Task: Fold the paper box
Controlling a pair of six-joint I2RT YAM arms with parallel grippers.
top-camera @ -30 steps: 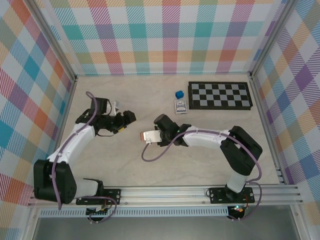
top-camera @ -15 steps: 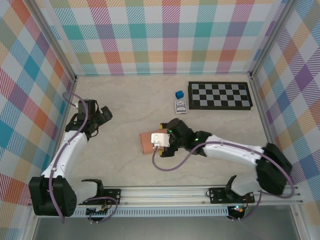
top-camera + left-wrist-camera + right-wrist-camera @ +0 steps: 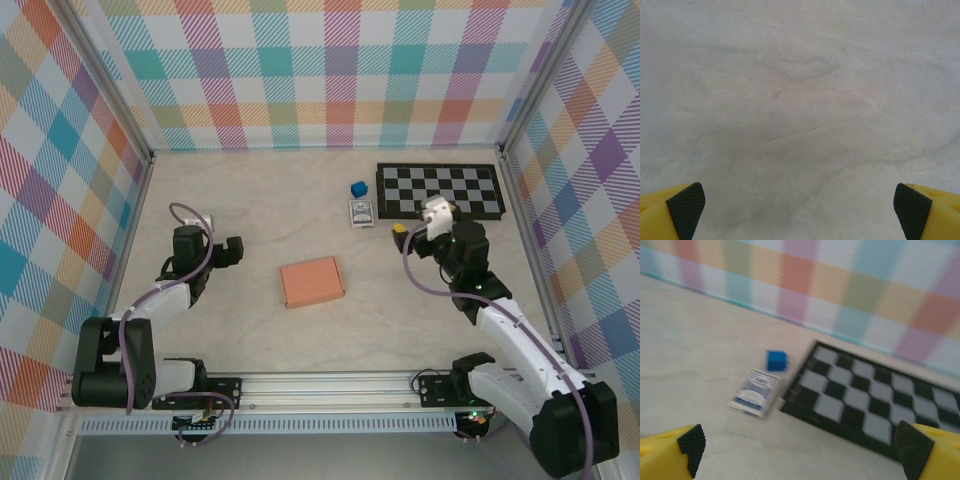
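A black-and-grey checkerboard (image 3: 438,191) lies flat at one o'clock on the pale table (image 3: 250,190). A small blue cube (image 3: 358,188) sits at its nine o'clock, and a blue-white card pack (image 3: 361,211) lies near the cube's six o'clock, apart from it

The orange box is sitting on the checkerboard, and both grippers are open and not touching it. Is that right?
Not quite. The salmon-orange cardboard box lies on the bare beige table, apart from the black-and-white checkerboard mat, as the top external view shows. The left gripper and right gripper are indeed open and not touching it.
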